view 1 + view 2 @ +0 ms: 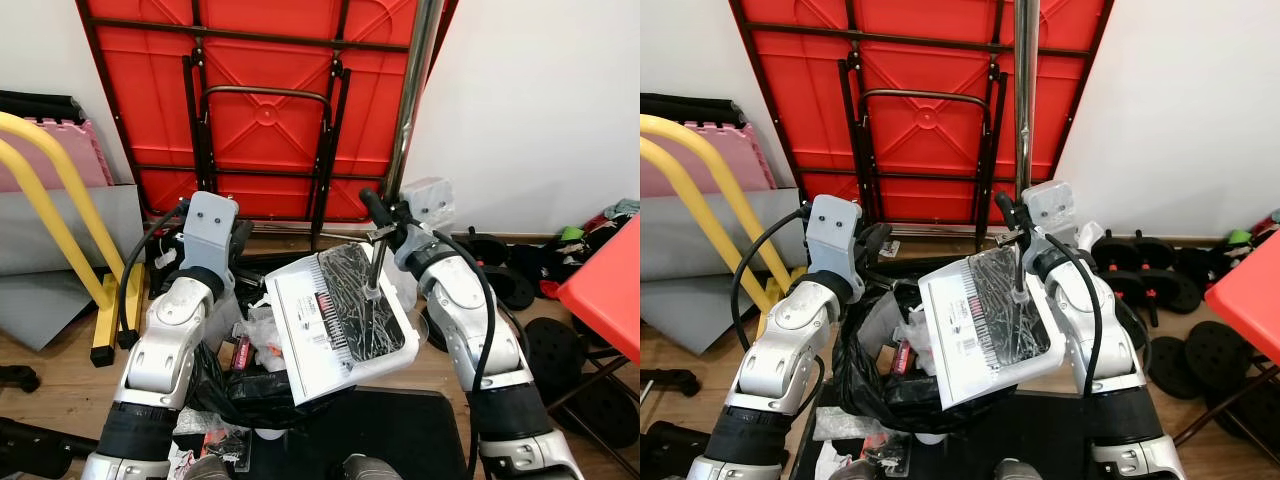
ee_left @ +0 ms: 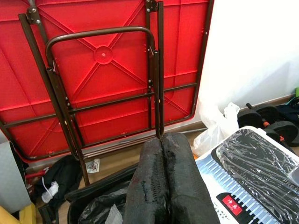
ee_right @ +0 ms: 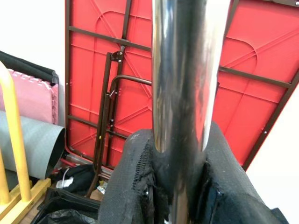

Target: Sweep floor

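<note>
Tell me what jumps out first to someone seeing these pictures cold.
The big red folding table propped on edge against the wall fills the background. In front of it, the right gripper is shut on a shiny metal pole whose white dustpan, tilted over a black rubbish bag, is still in clear plastic wrap. Yellow rails stand at the left; black dumbbell weights lie at the right by the wall.

Folded red table (image 1: 270, 100) leans against the wall. Left of it: pink foam mat (image 1: 85, 160), yellow frame (image 1: 60, 215). Right of it: black weight plates (image 1: 515, 275) on floor.
</note>
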